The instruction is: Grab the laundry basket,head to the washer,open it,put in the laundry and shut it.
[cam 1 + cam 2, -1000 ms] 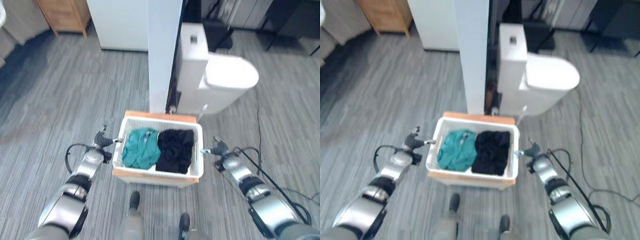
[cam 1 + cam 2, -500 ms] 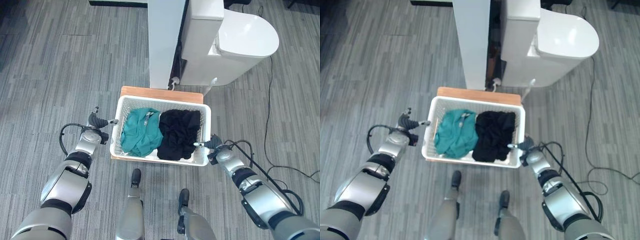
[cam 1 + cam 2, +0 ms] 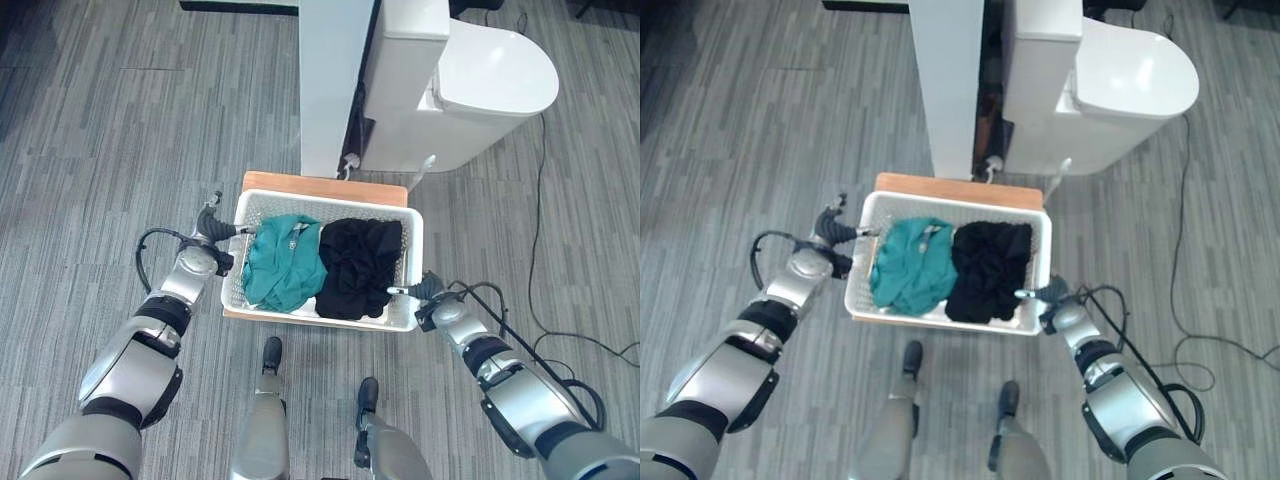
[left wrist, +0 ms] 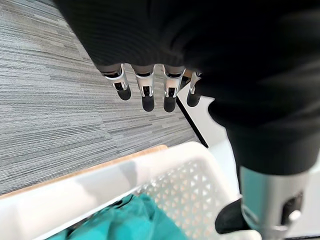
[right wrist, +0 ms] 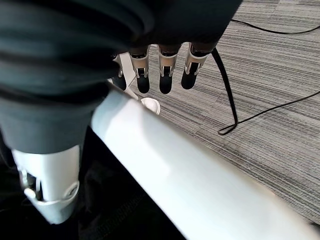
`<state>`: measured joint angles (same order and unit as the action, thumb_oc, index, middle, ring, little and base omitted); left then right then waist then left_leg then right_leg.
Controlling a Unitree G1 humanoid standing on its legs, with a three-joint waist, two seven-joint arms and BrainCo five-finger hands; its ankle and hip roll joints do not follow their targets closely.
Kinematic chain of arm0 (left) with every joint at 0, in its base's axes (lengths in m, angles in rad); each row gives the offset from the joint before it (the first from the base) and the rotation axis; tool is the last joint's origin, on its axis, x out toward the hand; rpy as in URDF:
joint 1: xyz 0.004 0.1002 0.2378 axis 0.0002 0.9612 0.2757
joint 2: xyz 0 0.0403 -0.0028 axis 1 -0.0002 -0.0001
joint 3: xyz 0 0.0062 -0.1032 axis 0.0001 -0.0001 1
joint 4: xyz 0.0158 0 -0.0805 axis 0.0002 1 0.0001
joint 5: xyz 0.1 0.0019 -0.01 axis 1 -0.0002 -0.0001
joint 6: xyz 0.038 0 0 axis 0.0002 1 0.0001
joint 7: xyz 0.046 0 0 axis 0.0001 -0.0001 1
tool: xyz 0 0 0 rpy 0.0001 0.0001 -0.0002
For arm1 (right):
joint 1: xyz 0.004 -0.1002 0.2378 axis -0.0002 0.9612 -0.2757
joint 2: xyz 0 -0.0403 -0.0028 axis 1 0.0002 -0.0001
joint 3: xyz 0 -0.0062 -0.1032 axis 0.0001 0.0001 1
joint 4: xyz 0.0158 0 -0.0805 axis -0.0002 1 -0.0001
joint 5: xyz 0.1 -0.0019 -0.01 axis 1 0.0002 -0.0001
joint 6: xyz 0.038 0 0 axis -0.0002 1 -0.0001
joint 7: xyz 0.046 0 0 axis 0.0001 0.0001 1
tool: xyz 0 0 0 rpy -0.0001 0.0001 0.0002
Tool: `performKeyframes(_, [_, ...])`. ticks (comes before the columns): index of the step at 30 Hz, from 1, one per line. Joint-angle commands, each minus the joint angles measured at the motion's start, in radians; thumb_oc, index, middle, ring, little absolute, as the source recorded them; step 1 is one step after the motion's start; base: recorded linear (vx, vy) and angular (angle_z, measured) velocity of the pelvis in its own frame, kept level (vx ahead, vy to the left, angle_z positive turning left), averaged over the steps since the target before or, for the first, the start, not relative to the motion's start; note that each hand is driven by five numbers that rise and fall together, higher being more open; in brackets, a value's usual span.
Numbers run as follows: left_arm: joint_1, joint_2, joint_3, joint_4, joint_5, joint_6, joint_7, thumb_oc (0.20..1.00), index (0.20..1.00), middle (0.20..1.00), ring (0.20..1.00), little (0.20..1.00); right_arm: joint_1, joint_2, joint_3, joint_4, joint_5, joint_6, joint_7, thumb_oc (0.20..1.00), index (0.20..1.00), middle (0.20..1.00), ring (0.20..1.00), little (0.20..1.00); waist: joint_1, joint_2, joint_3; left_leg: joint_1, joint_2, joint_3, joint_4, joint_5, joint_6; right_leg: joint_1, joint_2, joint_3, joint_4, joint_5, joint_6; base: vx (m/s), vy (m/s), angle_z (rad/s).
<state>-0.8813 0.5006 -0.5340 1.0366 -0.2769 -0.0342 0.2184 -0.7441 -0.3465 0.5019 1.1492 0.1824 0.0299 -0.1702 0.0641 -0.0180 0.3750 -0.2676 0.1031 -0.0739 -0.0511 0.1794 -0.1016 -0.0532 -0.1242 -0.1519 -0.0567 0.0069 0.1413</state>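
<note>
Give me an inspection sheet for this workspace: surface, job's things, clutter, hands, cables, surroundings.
Surface: grey striped floor.
Job's things: white laundry basket sits on a low wooden board; inside it a teal garment beside a black garment.
Clutter: nothing seen.
Hands: left hand at the basket's left rim, fingers straight outside it, thumb over the edge; right hand at the right rim, fingers straight outside it, thumb inside. Neither hand has closed on the rim.
Cables: a black cable runs across the floor to the right.
Surroundings: white toilet and a white post behind the basket.
</note>
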Motion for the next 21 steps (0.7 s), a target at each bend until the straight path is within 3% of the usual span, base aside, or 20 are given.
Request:
performKeyframes(1, [-0.141,-0.055,-0.025,0.17,-0.02,-0.005,-0.036,1.0,1.0,1.0,1.0,1.0,-0.067,-0.052,0.013,0.025,0.01,-0.006,-0.005,1.0,1.0,1.0,1.0,1.0,-0.003,-0.003,0.013,-0.04,-0.012,-0.017,0.093,-0.089,0.045,-0.154,-0.066,0.009,0.075,0.074,0.002,0.0,0.0,0.0])
performKeyframes(8, [-0.187,-0.094,-0.022,0.3,-0.019,0.006,-0.032,1.0,1.0,1.0,1.0,1.0,-0.084,-0.036,0.03,0.035,0.016,-0.008,-0.007,1.0,1.0,1.0,1.0,1.0,-0.019,-0.009,0.022,-0.045,-0.007,-0.014,0.088,-0.085,0.045,-0.168,-0.063,0.013,0.078,0.074,0.001,0.0,0.0,0.0])
performKeyframes(21, [-0.158,-0.089,-0.008,0.259,-0.014,-0.004,-0.022,1.0,1.0,1.0,1.0,1.0,-0.038,-0.049,0.015,-0.032,0.006,-0.023,-0.015,1.0,1.0,1.0,1.0,1.0,-0.027,-0.027,0.025,-0.07,-0.003,-0.018,0.1,-0.09,0.046,-0.189,-0.059,0.011,0.079,0.072,-0.002,0.0,-0.001,0.0])
